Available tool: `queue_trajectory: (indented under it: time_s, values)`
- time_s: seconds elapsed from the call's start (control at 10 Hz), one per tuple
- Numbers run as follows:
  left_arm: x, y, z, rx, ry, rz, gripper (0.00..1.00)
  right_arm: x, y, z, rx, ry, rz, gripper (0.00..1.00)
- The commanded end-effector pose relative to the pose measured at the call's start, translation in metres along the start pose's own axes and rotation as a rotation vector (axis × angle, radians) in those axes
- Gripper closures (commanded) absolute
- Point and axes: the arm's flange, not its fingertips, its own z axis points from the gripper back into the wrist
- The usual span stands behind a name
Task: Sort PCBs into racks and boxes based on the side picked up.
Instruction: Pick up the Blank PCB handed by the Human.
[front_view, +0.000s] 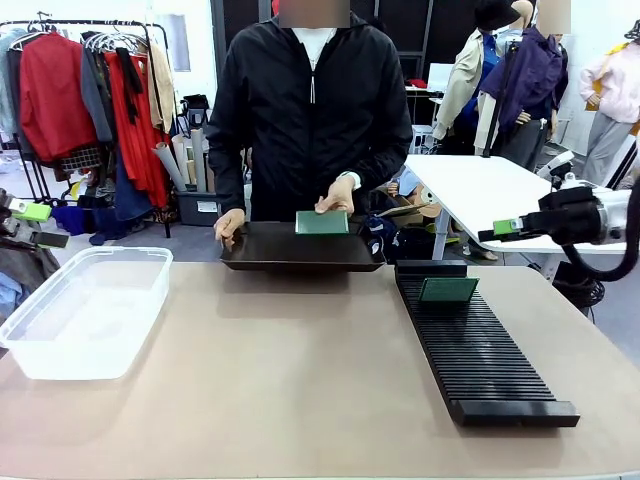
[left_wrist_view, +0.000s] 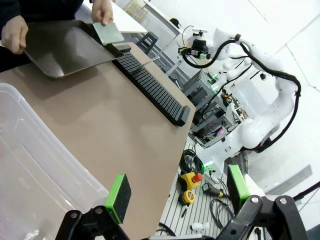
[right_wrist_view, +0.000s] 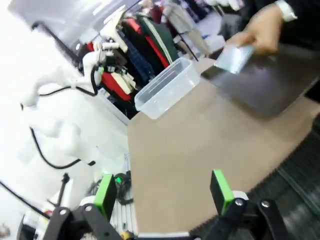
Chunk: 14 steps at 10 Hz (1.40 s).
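A person at the far side holds a dark tray (front_view: 300, 250) with one hand and a green PCB (front_view: 322, 222) over it with the other. This PCB (left_wrist_view: 107, 32) also shows in the left wrist view, and blurred as PCB (right_wrist_view: 234, 57) in the right wrist view. Another PCB (front_view: 447, 290) stands upright in a far slot of the black rack (front_view: 480, 365). The clear box (front_view: 85, 310) sits on the left. My right gripper (front_view: 505, 228) hovers open off the table's right side, with nothing between its pads (right_wrist_view: 220, 190). My left gripper (left_wrist_view: 177, 192) is open and empty above the box's (left_wrist_view: 30, 165) near corner.
The brown tabletop (front_view: 290, 380) lies bare between box and rack. A white side table (front_view: 480, 190) stands behind the right gripper. A clothes rail (front_view: 90, 90) stands at the back left. Cables and a yellow stop button (left_wrist_view: 190, 182) lie below the table edge.
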Motion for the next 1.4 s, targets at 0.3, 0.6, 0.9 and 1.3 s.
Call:
queue_trajectory:
  time_s: [0.3, 0.6, 0.9, 1.3]
  values:
    - [0.001, -0.001, 0.001, -0.002, -0.002, -0.004, 0.0, -0.022, 0.045, -0.019, -0.159, -0.01, -0.488, 0.0]
    - [0.001, -0.001, 0.001, -0.002, -0.002, -0.004, 0.0, -0.029, 0.058, -0.028, -0.028, -0.061, -0.562, 0.0]
    - [0.001, -0.001, 0.001, -0.002, -0.002, -0.004, 0.0, -0.029, 0.059, -0.027, 0.077, -0.12, -0.576, 0.0]
    - [0.001, -0.001, 0.001, -0.002, -0.002, -0.004, 0.0, -0.029, 0.059, -0.029, 0.065, -0.095, -0.558, 0.0]
